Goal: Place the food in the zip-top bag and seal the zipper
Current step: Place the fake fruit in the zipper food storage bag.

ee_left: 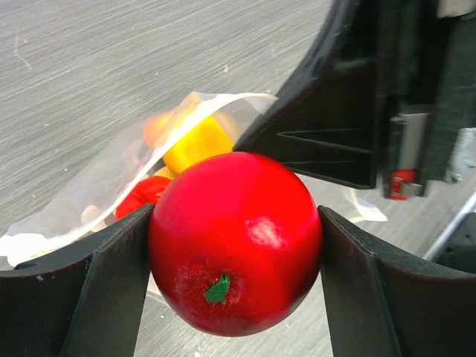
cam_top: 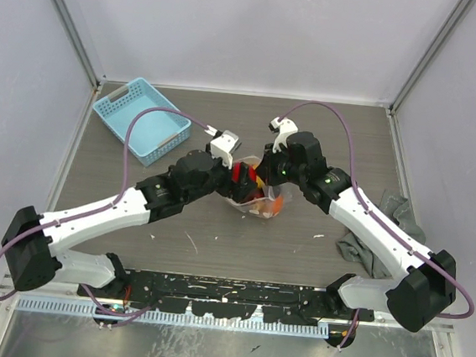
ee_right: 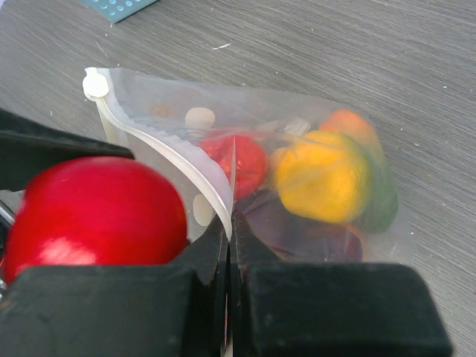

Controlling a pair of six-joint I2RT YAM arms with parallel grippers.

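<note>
The left end effector (ee_left: 235,286) stands wide, both fingers pressed against a glossy red apple (ee_right: 97,212) held just outside the mouth of the zip-top bag (ee_right: 149,104). The bag is at the middle of the table (cam_top: 215,244). The right end effector (ee_right: 230,249) is pinched tight on the zipper (ee_right: 171,152) edge, holding the mouth up. Inside the bag lie a yellow fruit (ee_right: 321,176), an orange one (ee_right: 349,123) and a small red one (ee_right: 242,160). A blue basket (cam_top: 141,120) sits far left.

Lab; white-walled robot test enclosure (cam_top: 235,35)
</note>
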